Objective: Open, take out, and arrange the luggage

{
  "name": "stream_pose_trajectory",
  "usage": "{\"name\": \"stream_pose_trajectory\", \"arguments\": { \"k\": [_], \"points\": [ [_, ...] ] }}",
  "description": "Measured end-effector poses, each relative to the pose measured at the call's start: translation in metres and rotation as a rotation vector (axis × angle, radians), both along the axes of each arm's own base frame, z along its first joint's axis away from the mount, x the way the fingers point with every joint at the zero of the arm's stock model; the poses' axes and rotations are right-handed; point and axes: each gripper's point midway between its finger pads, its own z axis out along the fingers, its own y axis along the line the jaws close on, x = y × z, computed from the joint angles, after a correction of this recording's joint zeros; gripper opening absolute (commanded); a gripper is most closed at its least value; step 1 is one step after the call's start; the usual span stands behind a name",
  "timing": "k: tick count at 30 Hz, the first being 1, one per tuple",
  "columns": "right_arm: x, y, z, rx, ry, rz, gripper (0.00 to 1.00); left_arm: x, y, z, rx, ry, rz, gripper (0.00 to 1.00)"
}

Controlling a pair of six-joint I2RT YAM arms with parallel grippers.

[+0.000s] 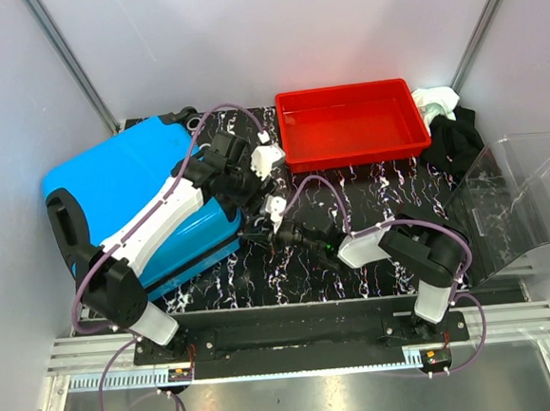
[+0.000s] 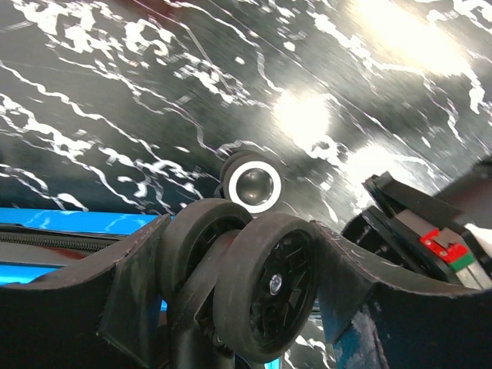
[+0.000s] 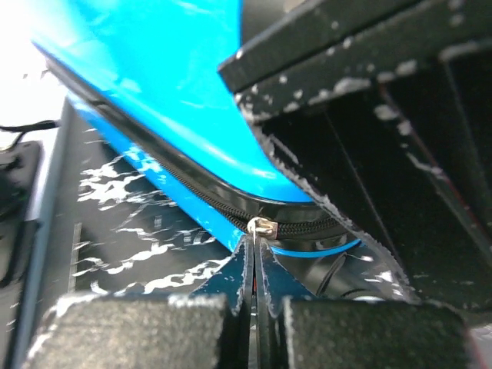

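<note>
Luggage (image 1: 130, 179) lies flat at 9 o'clock on the table (image 1: 351, 199), shell closed. Left gripper (image 1: 237, 168) sits at its 4 o'clock corner, fingers (image 2: 77, 307) spread wide and clamped on both sides of the twin wheel (image 2: 265, 292). Right gripper (image 3: 256, 254) is at the 4 o'clock corner, fingers pinched tight on the zip pull (image 3: 262, 227) at the seam. Tray (image 1: 283, 129) at the table's 12 o'clock, apart from the luggage. Bin (image 1: 531, 195) at 3 o'clock. Dark cloth (image 1: 456, 139) between tray and bin.
</note>
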Motion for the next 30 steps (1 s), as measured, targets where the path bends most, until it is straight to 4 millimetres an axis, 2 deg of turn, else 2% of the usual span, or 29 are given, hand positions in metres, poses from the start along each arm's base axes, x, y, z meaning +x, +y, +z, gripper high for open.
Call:
{"name": "stream_pose_trajectory", "arguments": {
  "k": [7, 11, 13, 16, 18, 26, 30],
  "points": [
    [-0.03, 0.0, 0.001, 0.025, 0.012, 0.058, 0.0, -0.039, 0.005, 0.007, -0.022, 0.027, -0.085, 0.0],
    [-0.044, 0.003, 0.002, 0.039, -0.006, 0.095, 0.0, -0.052, 0.009, 0.007, -0.022, 0.028, -0.107, 0.0],
    [-0.04, 0.001, 0.0, 0.056, 0.049, 0.061, 0.0, -0.058, 0.01, 0.008, -0.025, 0.025, -0.144, 0.0],
    [-0.026, -0.004, -0.007, 0.074, 0.143, 0.006, 0.0, -0.085, 0.017, 0.003, 0.003, 0.083, -0.204, 0.0],
    [-0.029, -0.002, -0.008, 0.092, 0.188, 0.008, 0.0, -0.095, 0.019, 0.003, 0.006, 0.106, -0.233, 0.0],
    [-0.039, 0.002, -0.008, 0.16, 0.256, 0.037, 0.0, -0.113, 0.028, 0.002, 0.012, 0.052, -0.346, 0.0],
    [-0.033, 0.007, -0.007, 0.152, 0.266, 0.026, 0.0, -0.13, 0.032, 0.003, 0.036, 0.052, -0.402, 0.0]
  ]
}}
